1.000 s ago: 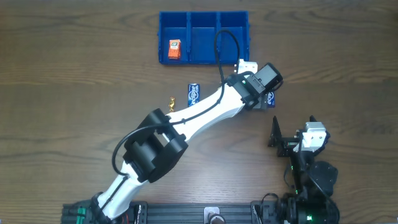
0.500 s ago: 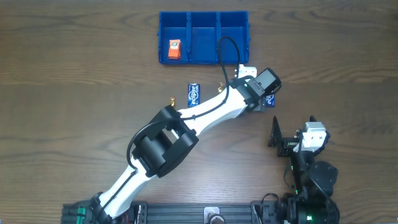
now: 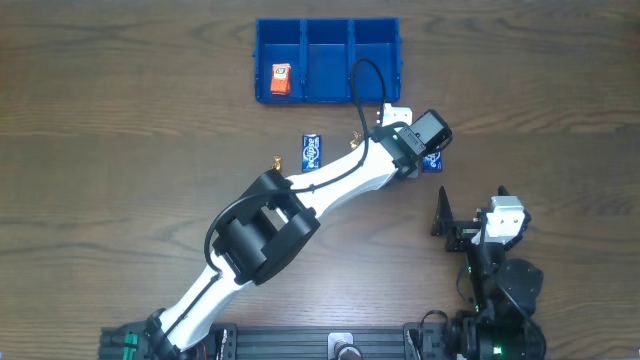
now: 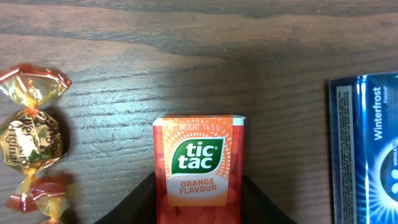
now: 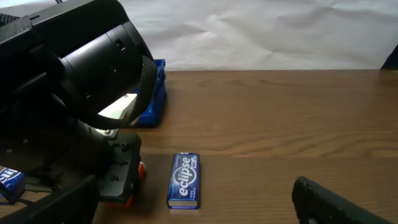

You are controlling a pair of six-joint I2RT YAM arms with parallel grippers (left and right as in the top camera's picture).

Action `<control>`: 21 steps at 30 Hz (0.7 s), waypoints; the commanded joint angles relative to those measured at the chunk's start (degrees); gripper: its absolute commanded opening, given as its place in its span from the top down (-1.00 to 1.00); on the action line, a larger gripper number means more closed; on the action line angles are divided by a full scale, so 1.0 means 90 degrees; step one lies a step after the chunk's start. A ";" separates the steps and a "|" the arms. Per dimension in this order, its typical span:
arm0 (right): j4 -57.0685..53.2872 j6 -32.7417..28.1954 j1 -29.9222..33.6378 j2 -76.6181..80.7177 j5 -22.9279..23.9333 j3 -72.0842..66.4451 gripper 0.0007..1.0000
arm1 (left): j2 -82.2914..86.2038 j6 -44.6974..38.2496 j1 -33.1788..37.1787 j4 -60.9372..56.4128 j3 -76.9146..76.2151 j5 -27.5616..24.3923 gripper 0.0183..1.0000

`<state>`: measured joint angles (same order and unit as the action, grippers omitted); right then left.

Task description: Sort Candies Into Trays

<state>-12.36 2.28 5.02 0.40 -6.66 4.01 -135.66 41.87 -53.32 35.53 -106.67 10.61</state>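
left gripper clamped on small orange plastic mint box

nearest the bases, the right gripper hangs with fingers apart, short of the blue three-compartment plastic tray, off its right end. the left gripper holds the mint box just short of the tray's right compartment. a flat blue mint pack lies past the tray's right end, a gold foil-wrapped candy short of its middle. a second orange box sits in the tray's left compartment.

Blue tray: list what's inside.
An orange candy box lies in the left compartment of the blue tray. The other two look bare, though a cable crosses the right one.
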 commanded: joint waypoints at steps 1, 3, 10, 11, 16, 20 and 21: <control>-0.0010 -0.0073 0.0012 -0.0024 -0.0010 -0.0017 -1.00 | -0.0180 -0.0036 0.0005 0.0019 -0.0083 0.0204 0.37; -0.0010 -0.0073 0.0012 -0.0024 -0.0010 -0.0017 -1.00 | -0.0165 -0.0087 0.0005 0.0046 -0.0160 0.0204 0.38; -0.0010 -0.0073 0.0012 -0.0024 -0.0010 -0.0017 -1.00 | -0.0012 -0.1052 0.0335 0.1052 -0.2314 0.0777 0.39; -0.0010 -0.0073 0.0012 -0.0024 -0.0010 -0.0017 -1.00 | 0.0066 -0.1217 0.0464 0.1090 -0.2603 0.0777 0.39; -0.0010 -0.0073 0.0012 -0.0024 -0.0010 -0.0017 -1.00 | 0.0865 -0.1659 0.1467 0.1362 -0.3101 0.0777 0.41; -0.0010 -0.0073 0.0012 -0.0024 -0.0010 -0.0017 -1.00 | 0.1180 -0.1853 0.2210 0.1678 -0.3101 0.0772 0.47; -0.0010 -0.0073 0.0012 -0.0024 -0.0010 -0.0017 -1.00 | 0.1200 -0.1962 0.2409 0.1729 -0.3099 0.0772 0.47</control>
<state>-12.36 2.28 5.02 0.40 -6.66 4.01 -126.30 27.88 -35.42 49.69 -133.45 16.45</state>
